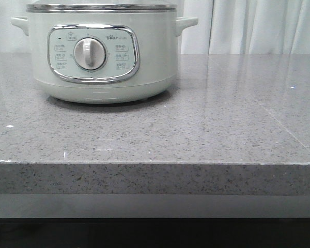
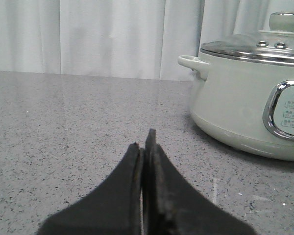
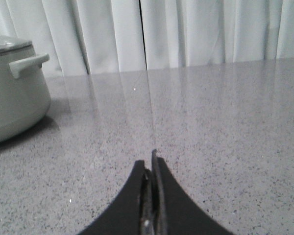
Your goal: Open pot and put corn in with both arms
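The pot (image 1: 101, 51) is a large pale grey-green cooker with a chrome-framed panel and a white dial. It stands on the grey speckled counter (image 1: 212, 129) at the back left with its steel-rimmed lid (image 2: 255, 49) on. It also shows in the left wrist view (image 2: 240, 107) and in the right wrist view (image 3: 12, 93). My left gripper (image 2: 144, 144) is shut and empty, low over the counter, off the pot's left-handle side. My right gripper (image 3: 149, 164) is shut and empty, off the pot's right-handle side. The corn is out of view. No gripper shows in the front view.
White curtains (image 1: 258, 26) hang behind the counter. The counter's front edge (image 1: 155, 164) runs across the front view. The lid knob (image 2: 286, 20) rises above the lid.
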Controlling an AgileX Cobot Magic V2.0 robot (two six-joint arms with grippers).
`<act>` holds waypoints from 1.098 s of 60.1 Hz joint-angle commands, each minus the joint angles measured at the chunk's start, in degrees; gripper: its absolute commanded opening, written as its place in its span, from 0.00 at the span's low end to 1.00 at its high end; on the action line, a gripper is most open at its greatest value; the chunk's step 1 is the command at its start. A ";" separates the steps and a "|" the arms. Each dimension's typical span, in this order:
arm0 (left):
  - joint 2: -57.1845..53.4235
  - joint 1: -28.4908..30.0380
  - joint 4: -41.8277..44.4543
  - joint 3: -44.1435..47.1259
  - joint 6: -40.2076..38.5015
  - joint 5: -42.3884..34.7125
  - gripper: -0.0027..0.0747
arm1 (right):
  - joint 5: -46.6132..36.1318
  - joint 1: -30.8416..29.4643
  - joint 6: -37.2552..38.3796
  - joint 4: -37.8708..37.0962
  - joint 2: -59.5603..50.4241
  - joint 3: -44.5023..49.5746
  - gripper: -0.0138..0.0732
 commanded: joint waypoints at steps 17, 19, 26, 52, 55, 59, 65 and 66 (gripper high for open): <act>-1.17 0.03 -0.34 0.22 -0.50 -4.91 0.01 | -5.34 -2.37 3.87 -4.04 -1.47 0.09 0.08; -1.17 0.03 -0.34 0.22 -0.50 -4.91 0.01 | -5.34 -2.91 3.87 -4.04 -1.47 0.09 0.08; -1.17 0.03 -0.34 0.22 -0.50 -4.91 0.01 | -5.34 -4.06 3.87 -4.04 -1.47 0.09 0.08; -1.17 0.03 -0.34 0.22 -0.50 -4.91 0.01 | -5.34 -4.04 3.87 -4.04 -1.35 0.09 0.08; -1.17 0.03 -0.34 0.22 -0.50 -4.91 0.01 | -5.34 -4.04 3.87 -4.04 -1.35 0.09 0.08; -1.17 0.03 -0.34 0.22 -0.50 -4.91 0.01 | -5.34 -4.04 3.87 -4.04 -1.35 0.09 0.08; -1.17 0.03 -0.34 0.22 -0.50 -4.91 0.01 | -5.34 -4.04 3.87 -4.04 -1.35 0.09 0.08; -1.17 0.03 -0.34 0.22 -0.50 -4.91 0.01 | -5.34 -4.04 3.87 -4.04 -1.35 0.09 0.08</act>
